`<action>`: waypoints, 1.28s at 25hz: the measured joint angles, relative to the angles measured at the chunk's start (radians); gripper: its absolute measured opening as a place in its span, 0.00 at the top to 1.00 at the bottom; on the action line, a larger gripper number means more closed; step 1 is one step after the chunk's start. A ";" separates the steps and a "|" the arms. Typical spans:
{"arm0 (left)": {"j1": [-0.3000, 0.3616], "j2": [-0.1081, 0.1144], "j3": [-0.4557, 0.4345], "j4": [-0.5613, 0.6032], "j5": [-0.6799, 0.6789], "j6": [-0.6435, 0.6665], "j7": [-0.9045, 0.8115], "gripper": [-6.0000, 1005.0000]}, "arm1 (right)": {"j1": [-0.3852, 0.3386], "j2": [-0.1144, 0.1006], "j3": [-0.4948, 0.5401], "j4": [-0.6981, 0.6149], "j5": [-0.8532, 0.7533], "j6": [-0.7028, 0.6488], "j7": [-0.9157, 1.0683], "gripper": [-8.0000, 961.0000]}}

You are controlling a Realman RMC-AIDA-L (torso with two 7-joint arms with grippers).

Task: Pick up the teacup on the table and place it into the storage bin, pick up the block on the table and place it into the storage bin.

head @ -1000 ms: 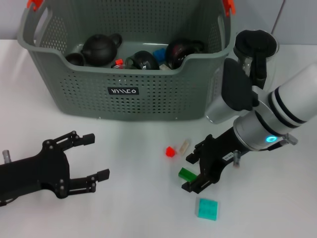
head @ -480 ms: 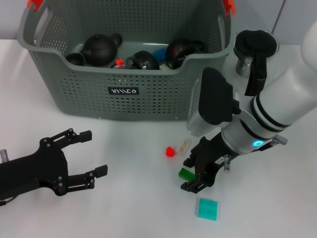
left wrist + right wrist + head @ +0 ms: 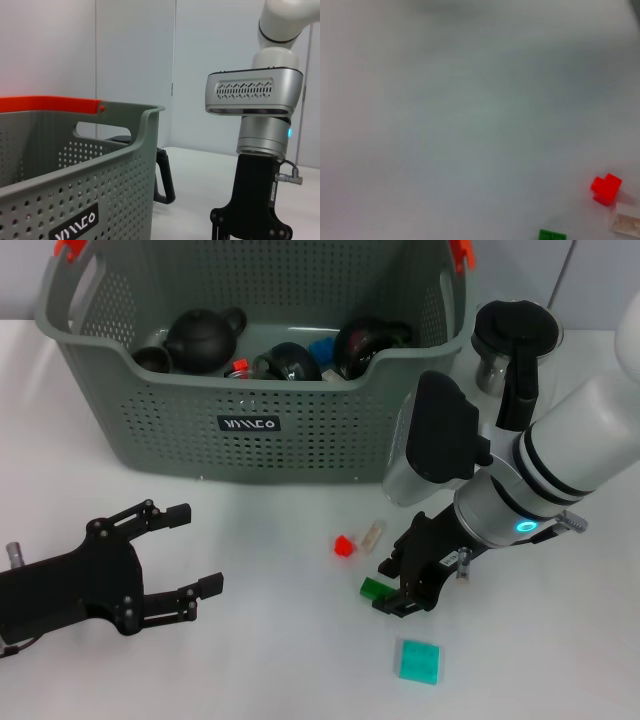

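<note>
Green plastic block [image 3: 374, 589], small, light and stiff (likely slippery): the right end effector [image 3: 404, 583] is closing around its flat sides, lower centre.

Small black label [image 3: 249, 424] on front wall of storage bin [image 3: 150, 430]: white stylised marks, not clearly readable as letters. No other text or numbers legible.

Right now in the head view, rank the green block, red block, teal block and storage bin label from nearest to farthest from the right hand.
1. Green block, right at the right hand, on its left.
2. Red block and teal block: too close to call; red lies farther left, teal nearer the robot.
3. Storage bin label, far back and left.
</note>
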 joint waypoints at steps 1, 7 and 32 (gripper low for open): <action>0.000 0.000 0.000 0.000 0.000 0.000 0.000 0.12 | -0.001 0.000 0.000 0.000 0.000 0.000 0.000 0.41; 0.000 -0.002 0.000 0.000 0.000 -0.001 -0.001 0.12 | -0.005 0.000 0.004 0.000 0.000 0.001 0.002 0.49; 0.001 -0.004 -0.019 0.012 -0.004 -0.014 -0.002 0.12 | -0.130 -0.002 0.140 -0.312 0.049 -0.261 -0.032 0.78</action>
